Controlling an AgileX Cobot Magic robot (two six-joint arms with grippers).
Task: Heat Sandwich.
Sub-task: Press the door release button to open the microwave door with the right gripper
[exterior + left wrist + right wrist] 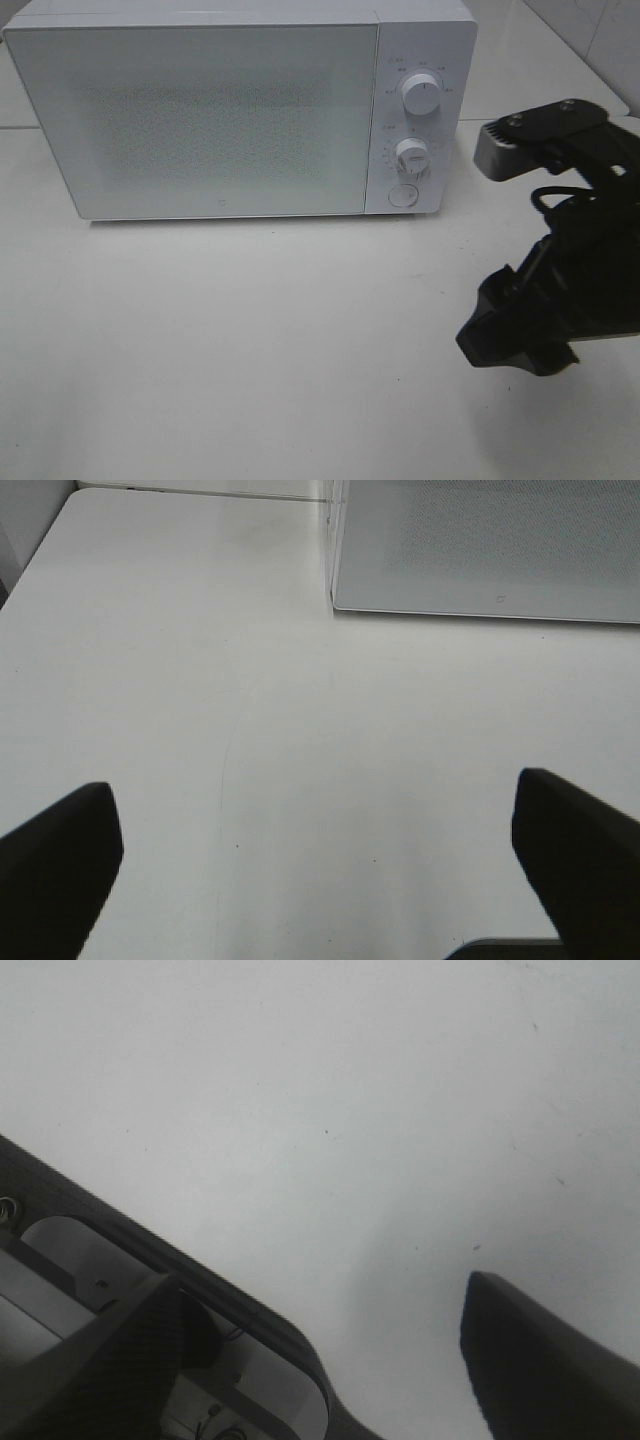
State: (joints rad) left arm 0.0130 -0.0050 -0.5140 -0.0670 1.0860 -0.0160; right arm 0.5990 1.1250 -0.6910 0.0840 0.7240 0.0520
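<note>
Left gripper [318,875] jaws apart, microwave [490,550] beyond

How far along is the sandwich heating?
Nothing visibly done: the microwave door is shut and no sandwich shows, so it may be inside or not yet brought. Nothing in hand: left gripper and right gripper are open and empty. What's left can't be judged.

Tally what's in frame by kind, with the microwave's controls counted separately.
Microwave: 1
Knobs: 2 (upper knob, lower knob)
Round button: 1
Grippers: 2 (left gripper, right gripper)
Total: 6
</note>
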